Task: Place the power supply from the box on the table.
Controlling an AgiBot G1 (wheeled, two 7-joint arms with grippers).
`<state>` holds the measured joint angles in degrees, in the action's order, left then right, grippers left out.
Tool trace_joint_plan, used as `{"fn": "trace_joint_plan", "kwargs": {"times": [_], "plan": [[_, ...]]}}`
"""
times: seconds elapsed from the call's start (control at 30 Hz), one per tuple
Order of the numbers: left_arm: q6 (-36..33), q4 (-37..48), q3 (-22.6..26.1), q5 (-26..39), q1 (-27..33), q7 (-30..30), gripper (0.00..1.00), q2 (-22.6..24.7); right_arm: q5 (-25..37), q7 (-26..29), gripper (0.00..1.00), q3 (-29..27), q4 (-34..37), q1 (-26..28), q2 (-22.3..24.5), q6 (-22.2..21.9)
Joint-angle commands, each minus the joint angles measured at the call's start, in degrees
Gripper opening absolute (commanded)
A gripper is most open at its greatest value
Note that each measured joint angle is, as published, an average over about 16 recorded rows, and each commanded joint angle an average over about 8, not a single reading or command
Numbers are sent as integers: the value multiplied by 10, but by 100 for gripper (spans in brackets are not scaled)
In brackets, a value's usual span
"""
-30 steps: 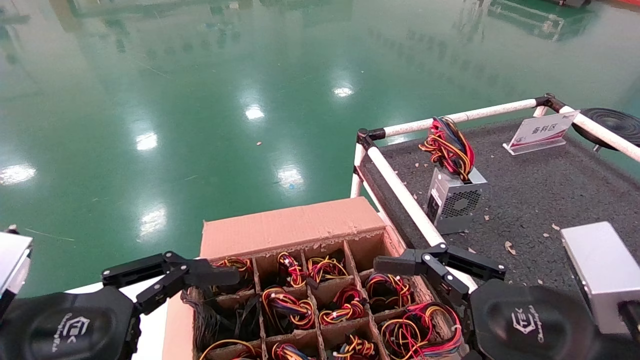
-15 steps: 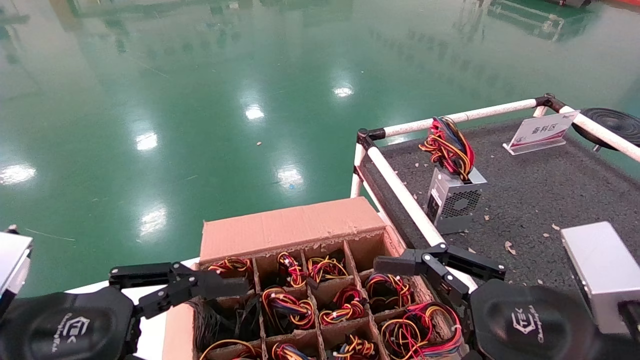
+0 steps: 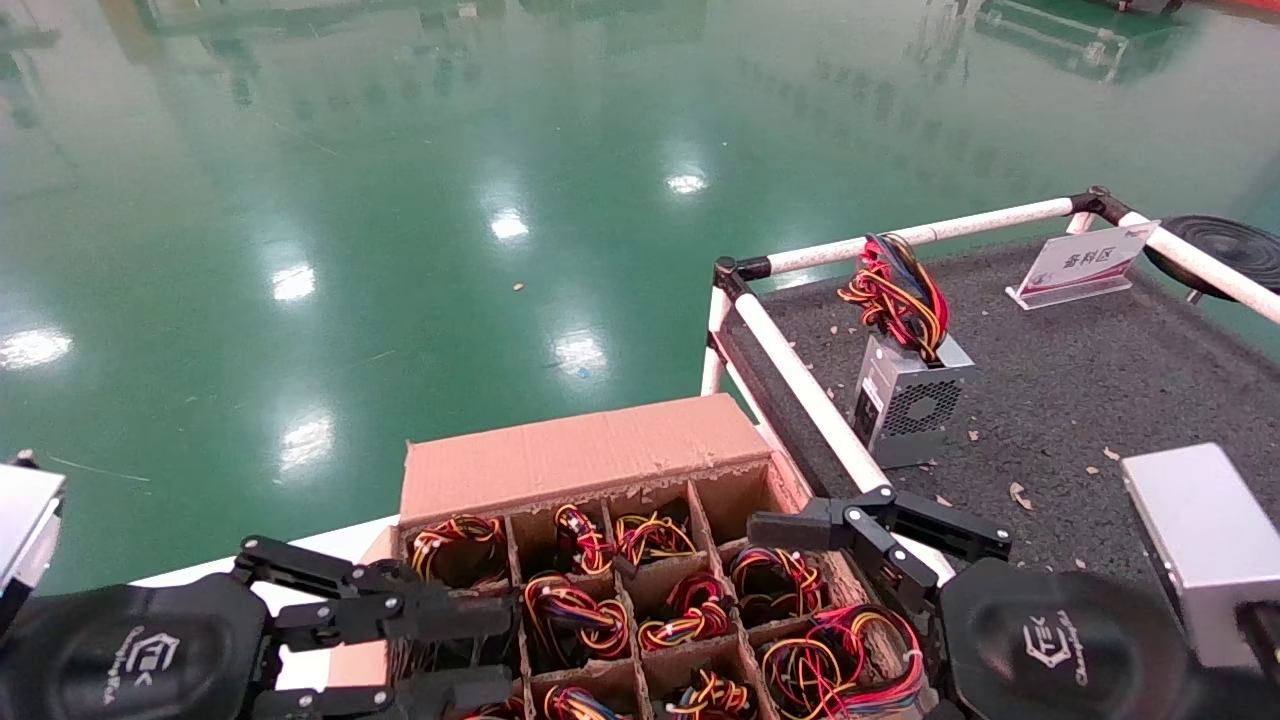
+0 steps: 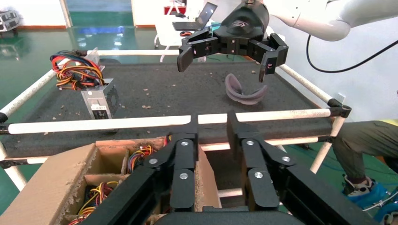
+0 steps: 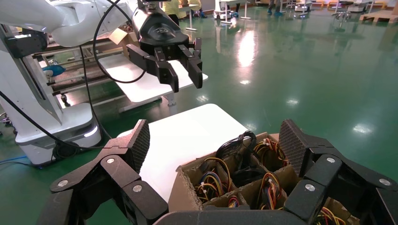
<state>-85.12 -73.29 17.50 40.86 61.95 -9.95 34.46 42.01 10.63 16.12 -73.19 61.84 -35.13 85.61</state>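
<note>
Cardboard box (image 3: 590, 560) sits right between your two claws, its cells stuffed with red, yellow and orange wire loops. Your left claw (image 3: 440, 640) hovers over the box's left-hand cells, fingers parted by a narrow gap and holding nothing. The power supply (image 3: 575, 610) you want lies just to that claw's right and a touch below it, wire bundle up, the metal body hidden down in its cell, so its long axis looks to run straight down into the box. Left is the nearer arm, by my judgement.

Your right claw (image 3: 860, 525) hangs wide apart and empty over the box's right edge, beside the white rail. Beyond it on the desk (image 3: 1080, 380) stands a grey unit (image 3: 905, 405) with a vent grille, wires on top; that one's already out. Both wrists carry a "TEK" logo. The white sign (image 3: 1080, 262) reads 备料区.
</note>
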Motion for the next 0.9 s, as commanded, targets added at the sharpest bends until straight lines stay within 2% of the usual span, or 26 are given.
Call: {"fn": "trace_joint_plan", "kwargs": {"times": [0.03, 0.33, 0.37, 0.4, 0.6, 0.63, 0.67, 0.9], "plan": [[0, 0, 0, 0, 0, 0, 0, 0, 0, 0, 100, 0, 0, 0, 0, 0], [0, 0, 0, 0, 0, 0, 0, 0, 0, 0, 100, 0, 0, 0, 0, 0], [0, 0, 0, 0, 0, 0, 3, 0, 0, 0, 100, 0, 0, 0, 0, 0], [0, 0, 0, 0, 0, 0, 11, 0, 0, 0, 100, 0, 0, 0, 0, 0], [0, 0, 0, 0, 0, 0, 86, 0, 1, 0, 100, 0, 0, -1, 0, 0], [0, 0, 0, 0, 0, 0, 95, 0, 2, 1, 100, 1, 1, -1, 1, -1], [0, 0, 0, 0, 0, 0, 100, 0, 5, 2, 100, 2, 2, -2, 1, -3], [0, 0, 0, 0, 0, 0, 100, 0, 43, 13, 100, 17, 17, -6, 0, -31]]}}
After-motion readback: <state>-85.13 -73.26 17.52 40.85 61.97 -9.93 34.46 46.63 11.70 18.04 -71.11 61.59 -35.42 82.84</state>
